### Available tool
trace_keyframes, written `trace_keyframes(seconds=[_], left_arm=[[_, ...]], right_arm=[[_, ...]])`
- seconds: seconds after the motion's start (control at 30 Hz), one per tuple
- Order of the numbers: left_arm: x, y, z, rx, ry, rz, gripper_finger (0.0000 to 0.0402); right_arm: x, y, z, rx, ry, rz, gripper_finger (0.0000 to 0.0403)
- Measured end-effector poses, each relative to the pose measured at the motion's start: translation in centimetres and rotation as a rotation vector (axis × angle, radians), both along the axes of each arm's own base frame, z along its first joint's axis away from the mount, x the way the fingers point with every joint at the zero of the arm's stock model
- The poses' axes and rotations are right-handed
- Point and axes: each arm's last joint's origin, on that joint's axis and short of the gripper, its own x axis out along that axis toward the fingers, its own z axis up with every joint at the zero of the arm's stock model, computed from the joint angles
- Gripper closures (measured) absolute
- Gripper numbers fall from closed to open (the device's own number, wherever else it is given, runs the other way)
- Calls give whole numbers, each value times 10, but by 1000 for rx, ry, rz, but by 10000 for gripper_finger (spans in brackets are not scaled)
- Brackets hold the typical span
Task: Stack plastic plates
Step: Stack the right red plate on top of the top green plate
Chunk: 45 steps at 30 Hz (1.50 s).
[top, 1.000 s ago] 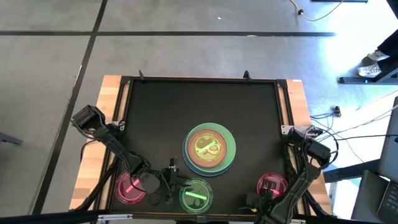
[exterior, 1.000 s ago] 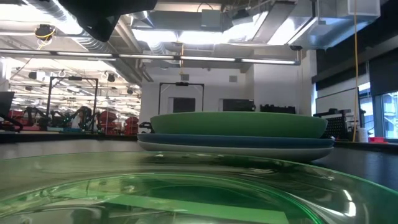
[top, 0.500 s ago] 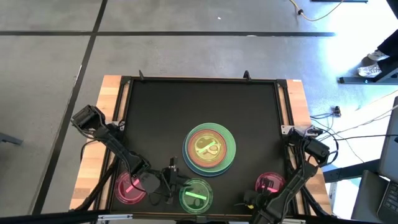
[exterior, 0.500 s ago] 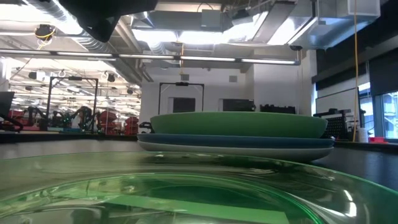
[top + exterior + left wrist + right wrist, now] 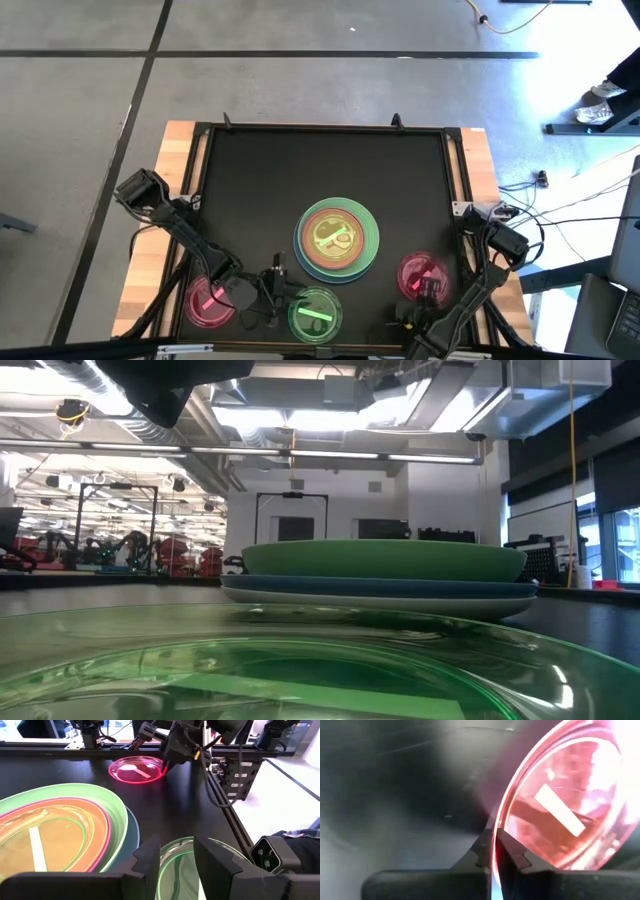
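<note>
Three small dishes lie along the near edge of the tabletop [image 5: 250, 170] from above, near the central plate stack [image 5: 337, 239]: a pink dish [image 5: 209, 301] left, green dish [image 5: 315, 313] beside the left pincer [image 5: 272, 296], another pink dish [image 5: 421, 275] right. In the left wrist view that pincer's fingers [image 5: 150, 857] gape wide above the green dish's rim, gripping nothing. In the right wrist view the right pincer [image 5: 496, 851] is pinched tight on the right pink dish's rim.

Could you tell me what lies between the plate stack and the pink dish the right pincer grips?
Only bare black tabletop separates the stack from the pink dish in the high view.
</note>
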Motion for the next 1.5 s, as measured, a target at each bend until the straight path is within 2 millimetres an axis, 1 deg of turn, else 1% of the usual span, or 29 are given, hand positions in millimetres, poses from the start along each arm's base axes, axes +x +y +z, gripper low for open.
trace_keyframes(seconds=[0.07,0.2,0.4,0.53,0.8,0.97,1.17,1.27,1.5], left_arm=[[0,0,0,0,0,0,289],[0,0,0,0,0,0,289],[0,0,0,0,0,0,289],[0,0,0,2,-1,4,289],[0,0,0,4,-3,10,289],[0,0,0,4,-3,9,289],[0,0,0,5,-3,10,289],[0,0,0,5,-3,10,289],[0,0,0,5,-3,10,289]], right_arm=[[0,-2,4,-37,1,5,400],[1,-3,14,-109,-28,30,400],[8,0,27,-165,-141,127,402],[9,-4,35,-210,-200,183,402],[4,-18,71,-283,-344,231,402],[5,-27,87,-318,-432,264,403],[8,-32,93,-398,-492,345,403],[13,-36,94,-422,-496,364,403],[32,-50,94,-470,-474,400,403]])
